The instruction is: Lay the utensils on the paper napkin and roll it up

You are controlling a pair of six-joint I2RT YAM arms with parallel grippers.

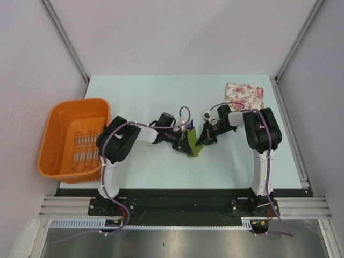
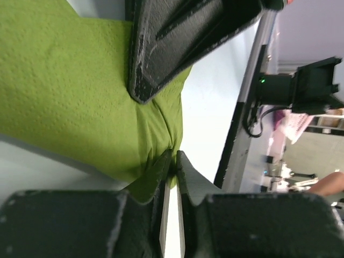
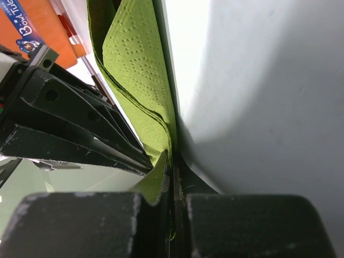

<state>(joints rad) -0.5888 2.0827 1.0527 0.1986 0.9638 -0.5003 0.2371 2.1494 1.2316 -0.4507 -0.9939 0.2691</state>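
Observation:
The olive-green paper napkin (image 1: 192,149) stands folded between my two grippers at the table's middle. My left gripper (image 1: 184,141) is shut on the napkin's edge; the left wrist view shows the green sheet (image 2: 70,91) pinched at its fingertips (image 2: 175,160), with the right gripper's black finger pressing on the paper from above. My right gripper (image 1: 202,141) is shut on the napkin's other edge (image 3: 137,70), its fingertips closed on the folded layers (image 3: 172,161). A dark blue utensil handle (image 1: 189,125) pokes out just above the napkin. The rest of the utensils is hidden.
An orange basket (image 1: 67,115) stands at the table's left edge. A pink-and-white floral pad (image 1: 244,94) lies at the back right. Metal frame posts rise at both back corners.

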